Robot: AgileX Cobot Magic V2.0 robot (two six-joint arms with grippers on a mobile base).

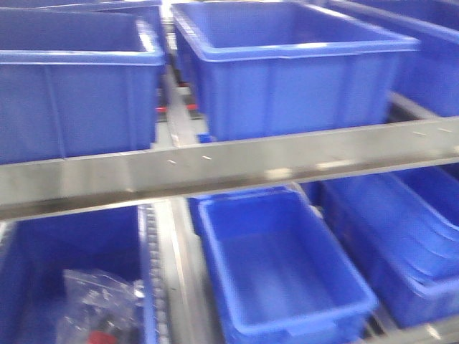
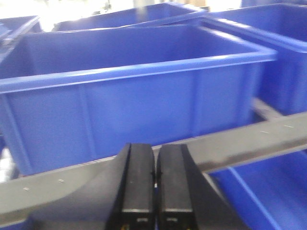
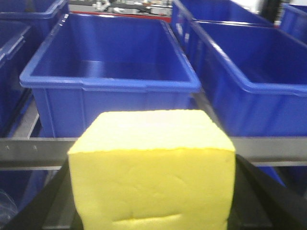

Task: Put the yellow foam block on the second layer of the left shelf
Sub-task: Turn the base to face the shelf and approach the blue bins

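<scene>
A grey metal shelf (image 1: 237, 163) carries open rectangular blue plastic bins (image 1: 287, 79) side by side on its upper layer, with more blue bins (image 1: 280, 272) on the layer below.

Your yellow foam block (image 3: 152, 167) runs off the bottom edge; the plastic bag (image 1: 97, 301) is too blurred to read.

Beyond the right claw (image 3: 153, 206), a glossy plastic bin (image 3: 110, 81) and satin metal rail (image 3: 278, 148) are shining; the yellow foam block (image 3: 152, 163) is looking matt.
</scene>
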